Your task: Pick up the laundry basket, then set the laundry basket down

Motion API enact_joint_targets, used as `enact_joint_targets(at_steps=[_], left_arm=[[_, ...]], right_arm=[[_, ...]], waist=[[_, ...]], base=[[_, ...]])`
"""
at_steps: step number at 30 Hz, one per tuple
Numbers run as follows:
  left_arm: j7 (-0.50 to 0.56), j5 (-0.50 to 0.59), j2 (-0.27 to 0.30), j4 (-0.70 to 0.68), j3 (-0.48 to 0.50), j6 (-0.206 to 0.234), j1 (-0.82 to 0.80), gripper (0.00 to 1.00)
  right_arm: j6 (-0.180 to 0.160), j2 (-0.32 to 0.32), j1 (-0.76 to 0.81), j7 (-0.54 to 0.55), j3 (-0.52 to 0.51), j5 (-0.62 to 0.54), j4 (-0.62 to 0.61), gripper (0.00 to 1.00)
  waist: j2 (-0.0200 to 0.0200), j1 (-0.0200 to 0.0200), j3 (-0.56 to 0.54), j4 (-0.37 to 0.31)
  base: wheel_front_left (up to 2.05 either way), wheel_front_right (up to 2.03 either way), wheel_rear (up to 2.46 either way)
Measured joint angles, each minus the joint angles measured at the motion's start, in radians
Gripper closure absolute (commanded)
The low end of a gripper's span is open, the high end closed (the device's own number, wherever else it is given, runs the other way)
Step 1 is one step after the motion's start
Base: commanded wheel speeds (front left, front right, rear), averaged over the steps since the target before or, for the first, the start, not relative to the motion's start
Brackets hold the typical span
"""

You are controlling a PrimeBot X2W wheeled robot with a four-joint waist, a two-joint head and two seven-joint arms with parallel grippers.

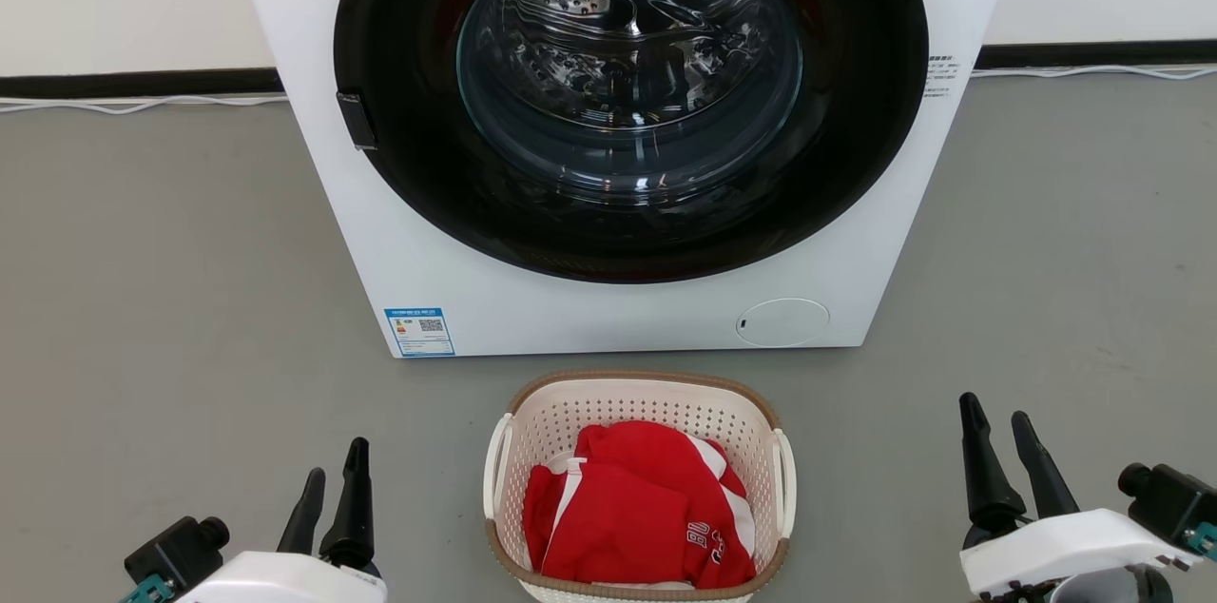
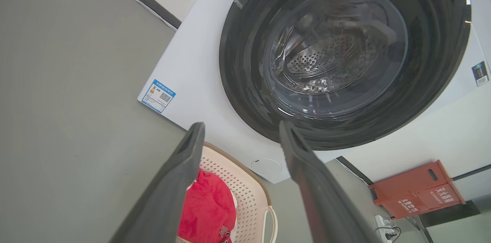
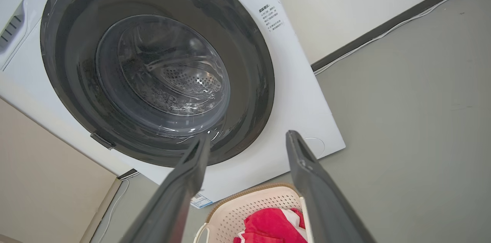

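Basket pickup, approach stage; nothing is gripped yet.

The small cream-white perforated plastic laundry basket (image 1: pixel 656 408), rounded-rectangular with a brown woven-look rim, sits on the grey floor (image 1: pixel 143 299) between the two grippers. It lies inboard of each and a little behind their fingertips, towards the robot. A crumpled red garment with white stripes (image 1: pixel 637 508) lies inside it. Just beyond its far rim stands the large white front-loading washing machine (image 1: pixel 589 308), dark round door facing the grippers.

The left gripper (image 1: pixel 338 460) has its two long dark fingers spread apart and empty, well clear of the basket. The right gripper (image 1: pixel 994 408) is likewise spread and empty, and sits further outboard of the basket than the left one.

Notes on doing the step well, as judgement:
- Bring both grippers inward and down, each to its own side. The white loop left handle (image 1: pixel 494 479) suits the left gripper and the right handle (image 1: pixel 785 479) suits the right.
- Keep the fingers spread until one finger sits inside the loop and one outside, then close.
- Match the height of both sides before lifting. An uneven lift would likely tilt the light basket and shift the garment.
- Lift straight up, away from the washing machine front, which is close ahead of the fingertips.
- The right arm has further to travel, so time the two closures together.
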Motion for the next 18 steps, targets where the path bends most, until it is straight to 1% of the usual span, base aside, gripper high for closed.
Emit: enact_joint_targets(at_steps=[18], left_arm=[[-0.055,0.226,0.001,0.003,0.004,-0.001,0.000,0.00]], right_arm=[[0.000,-0.007,0.000,-0.057,0.007,-0.240,0.007,0.00]], waist=[[0.0000,0.0000,0.000,-0.001]], base=[[0.00,0.00,0.00]])
